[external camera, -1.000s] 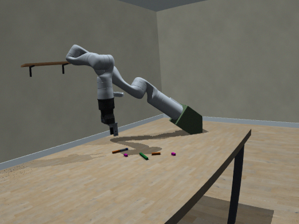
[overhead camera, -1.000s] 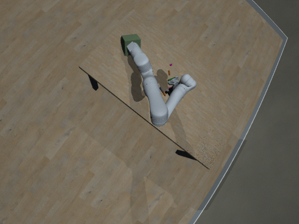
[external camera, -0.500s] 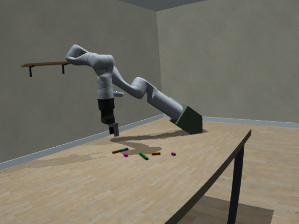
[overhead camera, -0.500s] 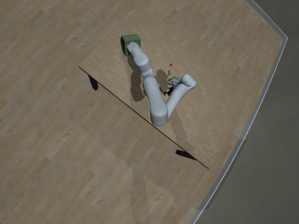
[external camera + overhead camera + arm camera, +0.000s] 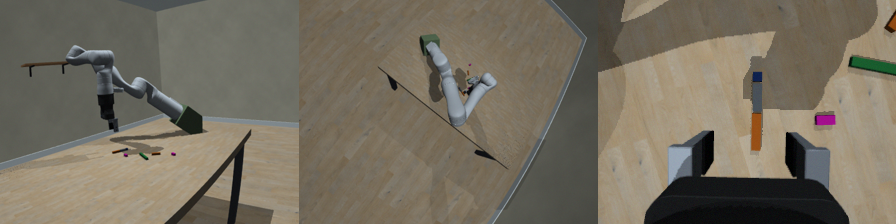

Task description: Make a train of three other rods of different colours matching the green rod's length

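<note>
Train looks done – 1 + 3 + 4 makes 8, same as green.

Small blue cube-like rod (image 5: 126, 149) (image 5: 757, 77), grey straight rod (image 5: 123, 150) (image 5: 757, 97) and orange straight rod (image 5: 116, 151) (image 5: 756, 131) lie flat in one line, grey in the middle, no gap I can see. Black two-finger gripper w/ grey tips (image 5: 470, 91) (image 5: 113, 126) (image 5: 750, 154) is wide open, nothing in it, up above the table. Long green rod (image 5: 143, 156) (image 5: 873, 65), short magenta rod (image 5: 125, 155) (image 5: 825, 120) by the train, spare orange rod (image 5: 155, 153) (image 5: 892, 22) and other magenta rod (image 5: 470, 64) (image 5: 173, 154) all lie apart from it. What could go wrong: if the arm dips again, a fingertip could bump the orange end & bend the line, or push the near magenta too close. Best go straight up, then keep off.
</note>
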